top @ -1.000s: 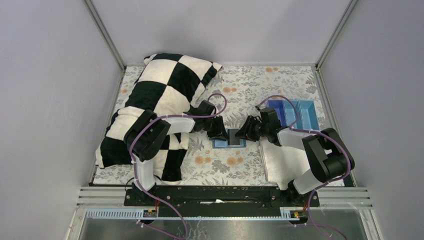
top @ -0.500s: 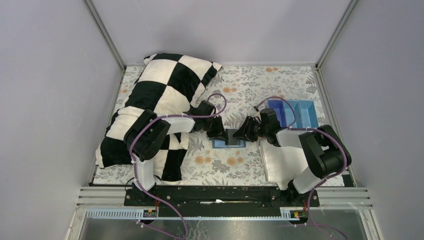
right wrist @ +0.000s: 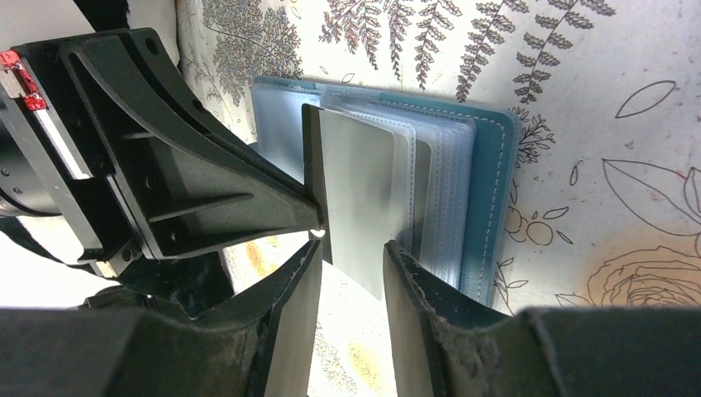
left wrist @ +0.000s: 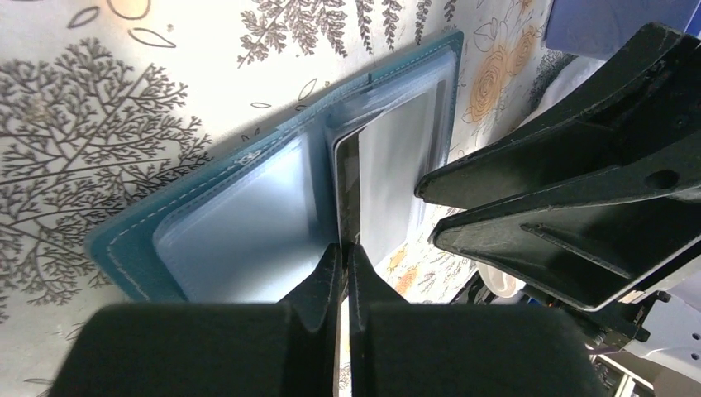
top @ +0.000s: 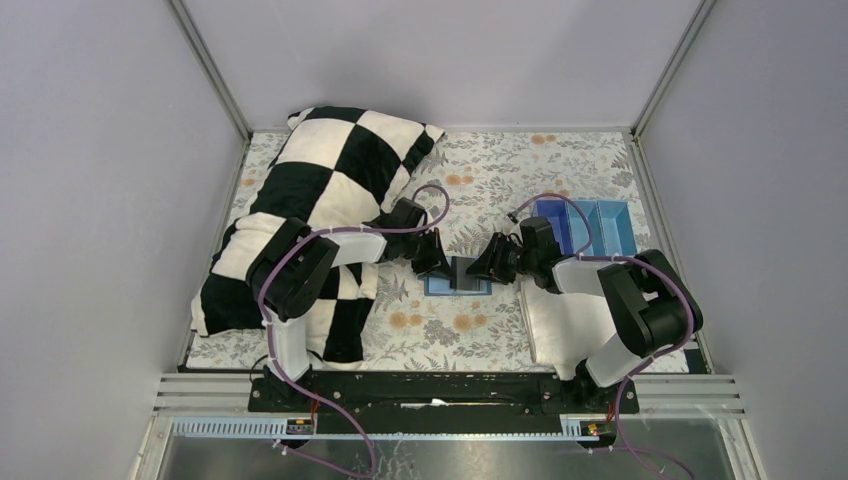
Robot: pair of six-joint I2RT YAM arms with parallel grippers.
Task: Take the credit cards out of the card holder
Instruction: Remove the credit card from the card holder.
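The teal card holder (top: 458, 285) lies open on the floral cloth between my two grippers, its clear sleeves fanned out (left wrist: 231, 223) (right wrist: 484, 190). A grey card with a dark edge (right wrist: 357, 186) stands up out of the sleeves. It shows edge-on in the left wrist view (left wrist: 347, 186). My left gripper (top: 437, 262) (left wrist: 345, 246) is shut on that card's edge. My right gripper (top: 490, 262) (right wrist: 351, 248) is open, its fingers either side of the card's near corner without gripping it.
A black-and-white checkered pillow (top: 330, 190) lies at the left, under the left arm. Blue bins (top: 590, 225) stand at the back right. A white cloth (top: 565, 325) lies at the front right. Grey walls enclose the table.
My right gripper has edged left, closer to the card holder and the raised card. My left gripper has barely shifted and has just closed on the card.
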